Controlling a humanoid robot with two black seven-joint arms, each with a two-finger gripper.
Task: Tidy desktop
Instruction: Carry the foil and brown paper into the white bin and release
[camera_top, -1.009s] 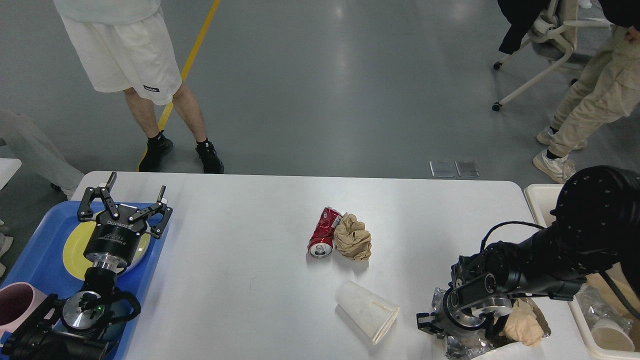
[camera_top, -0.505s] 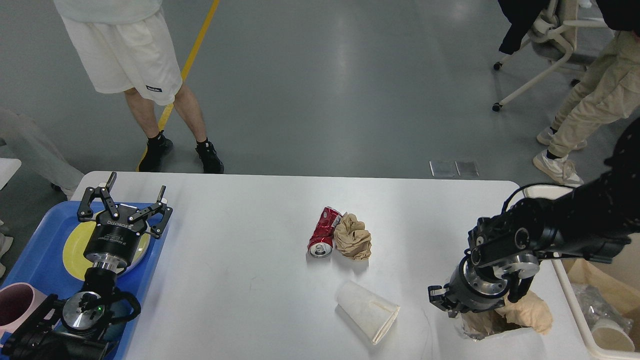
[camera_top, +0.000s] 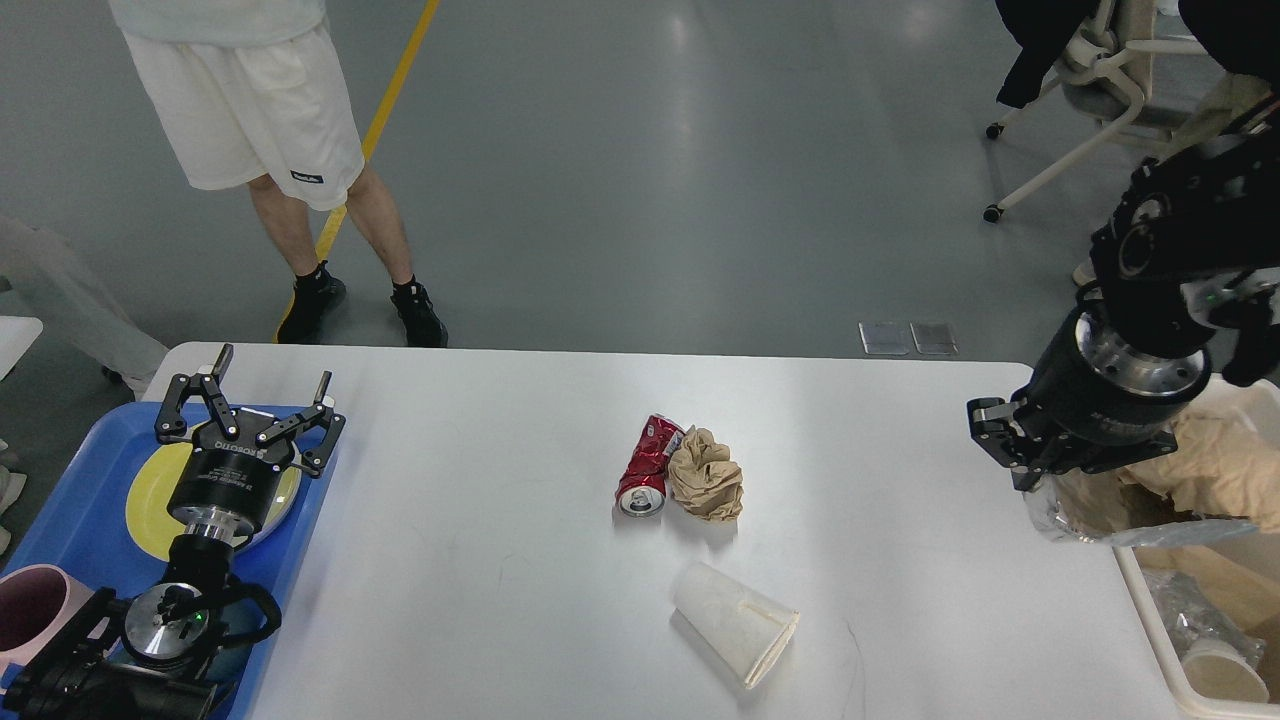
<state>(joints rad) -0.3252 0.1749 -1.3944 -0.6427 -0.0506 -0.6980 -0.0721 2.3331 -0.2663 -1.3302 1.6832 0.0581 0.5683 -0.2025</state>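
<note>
The left gripper (camera_top: 248, 395) hovers released over the blue tray (camera_top: 85, 520). Mid-worktop (camera_top: 480, 560) lie a red can (camera_top: 647, 465), brown wad (camera_top: 706, 474) and paper cup (camera_top: 733, 623). The right gripper (camera_top: 1050, 480), seemingly clenched on crumpled wrapping (camera_top: 1180, 475), should clear the bin (camera_top: 1170, 650) rim before letting go.
</note>
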